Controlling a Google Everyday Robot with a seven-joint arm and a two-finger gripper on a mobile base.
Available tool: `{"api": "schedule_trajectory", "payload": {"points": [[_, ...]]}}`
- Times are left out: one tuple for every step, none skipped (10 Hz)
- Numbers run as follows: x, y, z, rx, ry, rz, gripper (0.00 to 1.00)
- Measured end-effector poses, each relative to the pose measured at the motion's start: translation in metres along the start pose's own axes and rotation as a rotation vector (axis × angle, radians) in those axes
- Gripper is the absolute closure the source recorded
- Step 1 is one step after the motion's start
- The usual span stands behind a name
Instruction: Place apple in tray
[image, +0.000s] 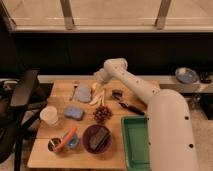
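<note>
My gripper (97, 81) hangs low over the back middle of the wooden table (115, 155), at the end of the white arm (135, 87) that reaches in from the right. The apple does not show; the gripper covers the spot beside the pale banana (97, 98). The green tray (136, 143) lies at the table's front right corner, partly behind my white body, well away from the gripper.
On the table are a blue-grey cloth (82, 92), a blue sponge (74, 112), dark grapes (102, 114), a white cup (49, 115), a carrot (66, 139), a purple bowl (96, 138), a black tool (131, 106) and a small can (117, 93). A black chair (22, 95) stands on the left.
</note>
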Motion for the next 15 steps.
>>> {"api": "schedule_trajectory", "payload": {"points": [[0.002, -0.001, 0.009, -0.016, 0.001, 0.009, 0.20], [0.004, 0.000, 0.014, -0.025, 0.001, 0.015, 0.20], [0.006, -0.001, 0.017, -0.031, 0.002, 0.018, 0.20], [0.009, 0.001, 0.021, -0.042, 0.003, 0.022, 0.21], [0.009, 0.003, 0.027, -0.054, 0.001, 0.024, 0.30], [0.009, 0.004, 0.029, -0.061, 0.001, 0.026, 0.38], [0.010, 0.005, 0.031, -0.067, 0.002, 0.028, 0.49], [0.012, 0.005, 0.032, -0.070, 0.003, 0.031, 0.59], [0.013, 0.005, 0.032, -0.072, 0.003, 0.034, 0.68], [0.013, 0.006, 0.032, -0.075, 0.003, 0.035, 0.78], [0.013, 0.008, 0.033, -0.077, 0.004, 0.030, 0.84], [0.012, 0.007, 0.029, -0.071, 0.005, 0.025, 0.85], [0.009, 0.004, 0.020, -0.061, 0.002, 0.020, 0.85], [0.003, 0.001, 0.009, -0.054, -0.004, 0.013, 0.85], [-0.004, -0.001, -0.003, -0.049, -0.013, 0.004, 0.85]]}}
